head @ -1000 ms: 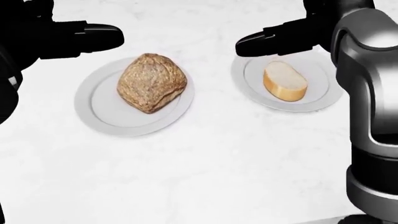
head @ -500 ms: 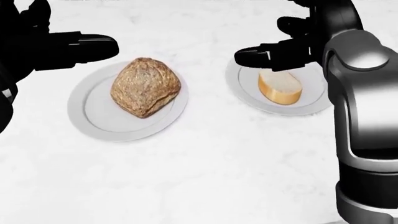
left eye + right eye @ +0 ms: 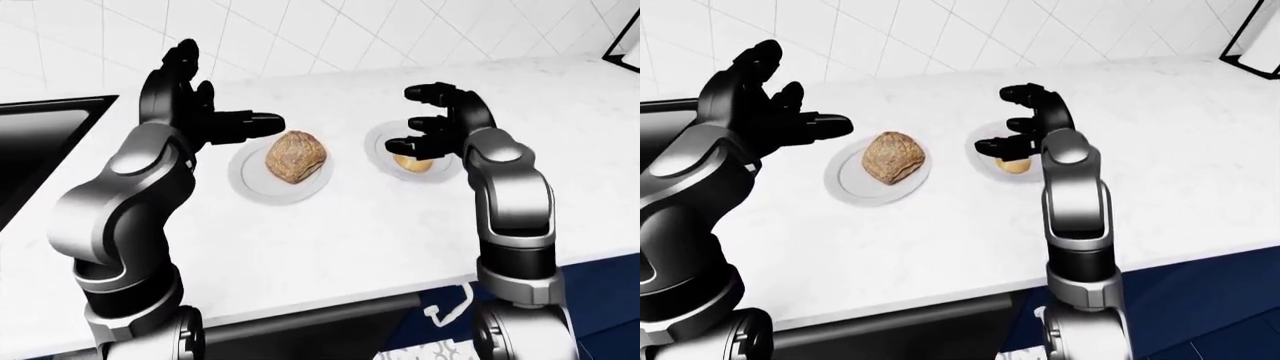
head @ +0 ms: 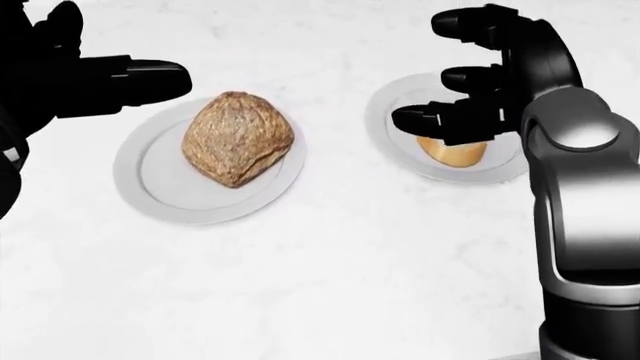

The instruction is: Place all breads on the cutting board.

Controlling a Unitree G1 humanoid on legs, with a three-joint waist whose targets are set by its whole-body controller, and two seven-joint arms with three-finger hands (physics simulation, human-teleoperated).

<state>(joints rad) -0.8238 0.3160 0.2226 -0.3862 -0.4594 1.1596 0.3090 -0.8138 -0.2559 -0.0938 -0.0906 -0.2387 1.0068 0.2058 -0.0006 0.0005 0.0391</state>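
A brown round bread loaf (image 4: 237, 139) lies on a white plate (image 4: 150, 184) at the left of the head view. A pale bread slice (image 4: 455, 150) lies on a second white plate (image 4: 392, 94) at the right, partly hidden by my right hand. My right hand (image 4: 455, 79) is open, its fingers curled above the slice without closing on it. My left hand (image 4: 95, 79) is open and empty, hovering up and left of the loaf. No cutting board shows in any view.
The plates sit on a white marble counter (image 3: 360, 225) under a white tiled wall. A dark sink or stove (image 3: 40, 142) lies at the left of the left-eye view. A dark object (image 3: 1255, 45) stands at the counter's far right.
My right hand has come down over the bread slice and now covers most of it, with fingers spread wider. My left hand has barely moved. The view shifted slightly.
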